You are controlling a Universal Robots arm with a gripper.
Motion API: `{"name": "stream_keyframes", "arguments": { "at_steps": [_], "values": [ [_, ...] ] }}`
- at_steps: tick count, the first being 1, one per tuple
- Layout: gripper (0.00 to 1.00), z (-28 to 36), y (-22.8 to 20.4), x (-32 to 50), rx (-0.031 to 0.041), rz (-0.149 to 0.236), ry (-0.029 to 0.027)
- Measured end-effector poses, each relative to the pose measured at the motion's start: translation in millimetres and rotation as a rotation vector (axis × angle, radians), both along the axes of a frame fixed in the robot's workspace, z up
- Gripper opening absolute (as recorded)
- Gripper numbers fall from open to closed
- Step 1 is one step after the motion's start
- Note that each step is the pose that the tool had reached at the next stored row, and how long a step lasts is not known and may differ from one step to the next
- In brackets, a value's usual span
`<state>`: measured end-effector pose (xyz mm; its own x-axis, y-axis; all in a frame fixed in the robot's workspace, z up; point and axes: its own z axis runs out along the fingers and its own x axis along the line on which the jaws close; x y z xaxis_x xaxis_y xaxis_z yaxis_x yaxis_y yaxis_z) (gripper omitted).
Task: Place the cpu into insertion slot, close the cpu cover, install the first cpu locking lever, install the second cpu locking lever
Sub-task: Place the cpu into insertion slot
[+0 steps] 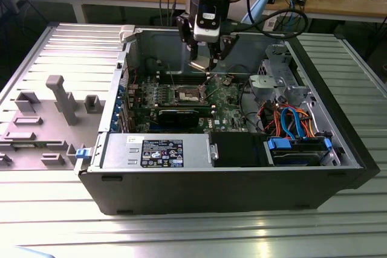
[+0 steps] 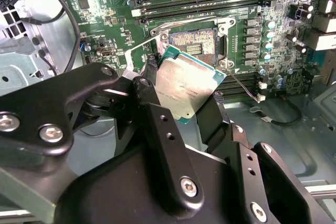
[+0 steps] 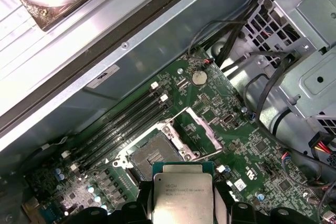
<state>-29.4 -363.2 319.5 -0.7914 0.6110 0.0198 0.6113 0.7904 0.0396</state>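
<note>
Black jaws tight on the cpu (image 2: 186, 85), near the open insertion slot (image 2: 194, 43).

- Exterior view: bright light from above; pale glare bands on the ribbed worktop (image 1: 199, 237); the computer case (image 1: 211, 188) shows a dark, shaded near wall;
- First wrist view: case wall washed pale; board (image 3: 247, 145) evenly lit;
- Second wrist view: soft sheen on the cpu (image 2: 184, 85) face.

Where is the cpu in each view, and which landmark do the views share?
Exterior view: the cpu, held in the claw, over the motherboard.
Second wrist view: the cpu, tilted, beside the insertion slot.
First wrist view: the cpu, next to the insertion slot.
Shared landmark: the insertion slot.
</note>
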Motion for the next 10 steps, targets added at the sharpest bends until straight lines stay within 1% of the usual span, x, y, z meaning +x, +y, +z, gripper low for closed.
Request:
{"name": "stream_keyframes", "arguments": {
  "at_steps": [10],
  "values": [
    [0.55, 0.0, 0.0, 0.0, 0.0000, -0.017, 0.0000]
  ]
}}
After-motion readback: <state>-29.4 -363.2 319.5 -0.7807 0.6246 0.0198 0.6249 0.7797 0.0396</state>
